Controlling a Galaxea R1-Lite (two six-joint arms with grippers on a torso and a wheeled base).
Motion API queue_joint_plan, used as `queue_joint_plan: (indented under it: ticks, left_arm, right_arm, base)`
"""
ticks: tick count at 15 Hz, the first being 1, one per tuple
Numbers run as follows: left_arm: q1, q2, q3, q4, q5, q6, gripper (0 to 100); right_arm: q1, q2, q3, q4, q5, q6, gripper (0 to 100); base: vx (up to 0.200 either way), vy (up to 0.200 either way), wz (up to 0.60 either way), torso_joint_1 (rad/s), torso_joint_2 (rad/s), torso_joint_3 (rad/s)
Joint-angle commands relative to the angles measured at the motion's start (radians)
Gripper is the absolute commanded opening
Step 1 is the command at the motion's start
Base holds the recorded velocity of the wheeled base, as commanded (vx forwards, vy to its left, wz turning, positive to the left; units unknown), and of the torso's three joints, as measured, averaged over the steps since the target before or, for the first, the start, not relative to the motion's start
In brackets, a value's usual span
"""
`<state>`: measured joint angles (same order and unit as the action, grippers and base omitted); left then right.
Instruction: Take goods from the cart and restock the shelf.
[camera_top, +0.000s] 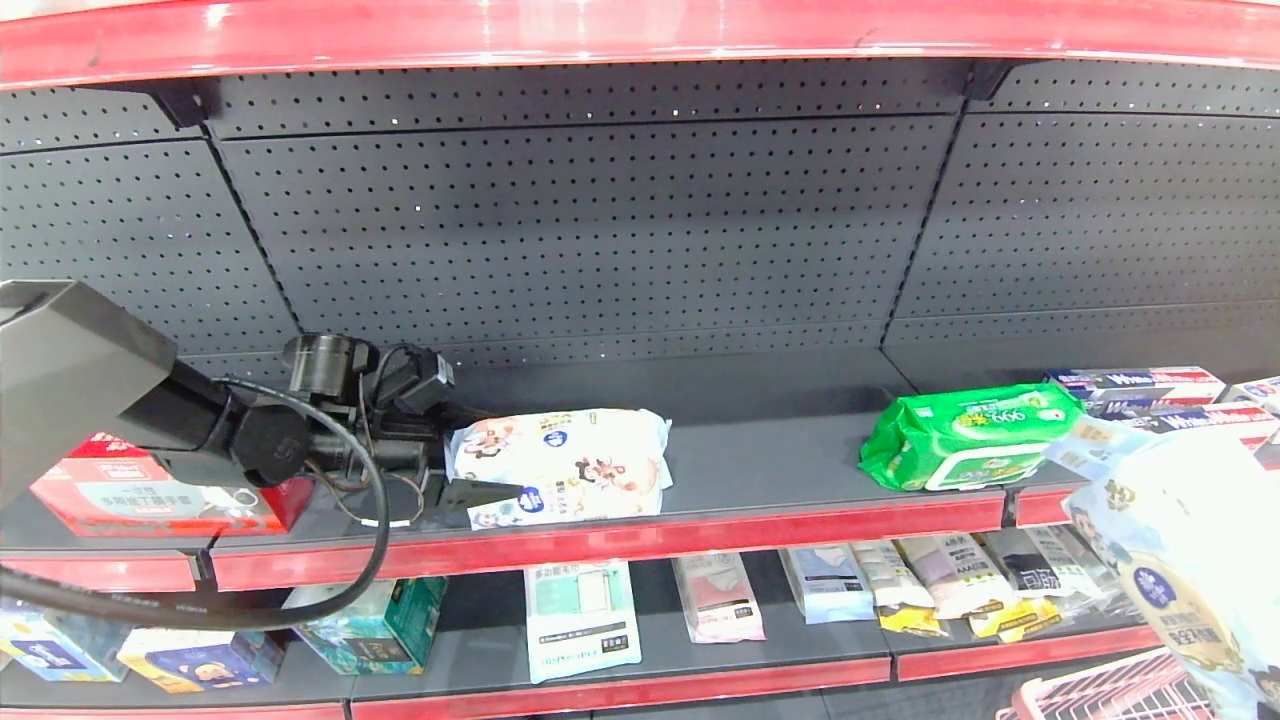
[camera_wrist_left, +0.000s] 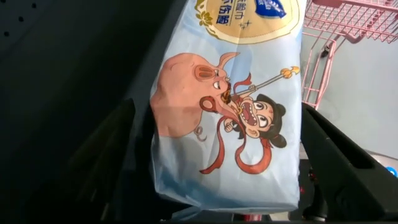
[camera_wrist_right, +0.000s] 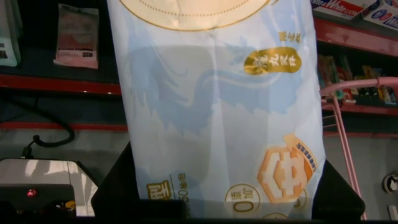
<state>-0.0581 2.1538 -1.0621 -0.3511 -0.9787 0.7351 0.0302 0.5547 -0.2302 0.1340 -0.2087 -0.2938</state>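
My left pincer (camera_wrist_left: 217, 124) is in over the middle shelf (camera_top: 770, 460). The cartoon pack (camera_top: 560, 465) lies flat on the dark board right at its tip, with the near end reaching into the pincer. From my left wrist, the printed pig and the open-mouthed figure face up at me. This pincer is open and does not clamp the pack.

My right pincer (camera_wrist_right: 227, 162) is closed on a pale blue pack (camera_top: 1190, 560). It holds the pack upright in the air, out in front of the shelf's right end and above the pink wire cart (camera_top: 1100, 690). The pack's lower end sits between my fingers (camera_wrist_right: 118, 186), and the rest stands up out of them.

The shelf board is dark grey with a glossy red front lip (camera_top: 600, 545). On the same board a green pack (camera_top: 965, 435) lies at the front edge, well apart from the cartoon pack and to its right. Blue-and-white boxes (camera_top: 1140, 385) lie just beyond the green pack. A red box (camera_top: 150, 495) sits at the far left, partly behind my left arm.

A black pegboard panel (camera_top: 600, 220) forms the back wall, under a red upper board (camera_top: 600, 30). On the shelf below are a teal box (camera_top: 380, 620), a white-and-green packet (camera_top: 580, 615) and a pink packet (camera_top: 715, 595). A row of overlapping packets (camera_top: 960, 580) lies toward the right.
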Motion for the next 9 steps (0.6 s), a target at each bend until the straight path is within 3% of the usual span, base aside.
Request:
queue_joint_plan:
  ticks: [1, 9]
  left_arm:
    - [0.000, -0.023, 0.007, 0.000, 0.000, -0.002, 100]
    - [0.041, -0.103, 0.030, 0.000, 0.000, -0.023, 100]
  right_arm:
    - [0.000, -0.009, 0.006, -0.001, 0.000, -0.001, 0]
    - [0.000, -0.012, 0.031, -0.001, 0.000, -0.001, 0]
  base:
    - [0.000, 0.000, 0.00, 0.000, 0.00, 0.000]
    - [0.000, 0.000, 0.00, 0.000, 0.00, 0.000]
